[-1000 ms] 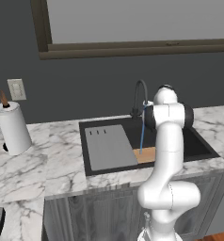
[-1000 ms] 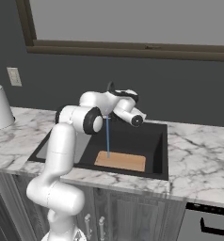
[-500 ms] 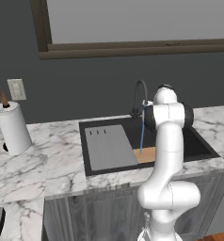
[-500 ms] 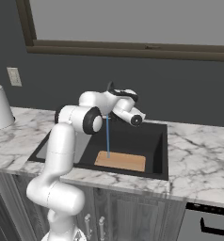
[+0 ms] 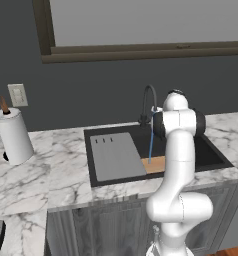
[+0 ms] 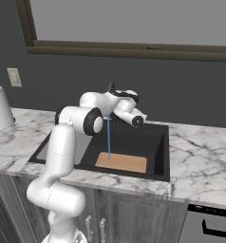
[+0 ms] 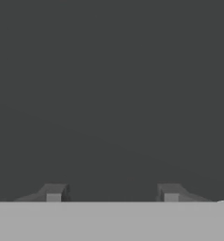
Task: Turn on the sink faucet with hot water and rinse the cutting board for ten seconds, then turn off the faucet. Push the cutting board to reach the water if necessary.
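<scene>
- Pale blue water point(image 6: 108, 137) runs in a thin straight stream from the sink faucet point(image 5: 147, 102) and lands on the left end of the cutting board point(image 6: 121, 162), which lies flat in the sink point(image 6: 160, 142) against its front wall.
- Only the board's left end sits under the stream, so I judge most of its face may go unrinsed unless it is pushed along the front wall.
- A push could instead slide the board clear of the stream, or tip it up against the sink wall.
- The gripper point(image 7: 112, 192) has its fingertips point(image 7: 54, 192) wide apart with nothing between them, facing plain dark wall; the hand sits up beside the faucet head at the back edge of the sink.
- With the hand looking away from the tap, its reach back to shut the water off starts blind and may miss the handle or knock the spout.
- The grey slotted panel point(image 5: 115, 156) fills the sink's left half, so a board pushed that way could jam against it.
- Timing is a risk too: the frames give no count of the rinse.
</scene>
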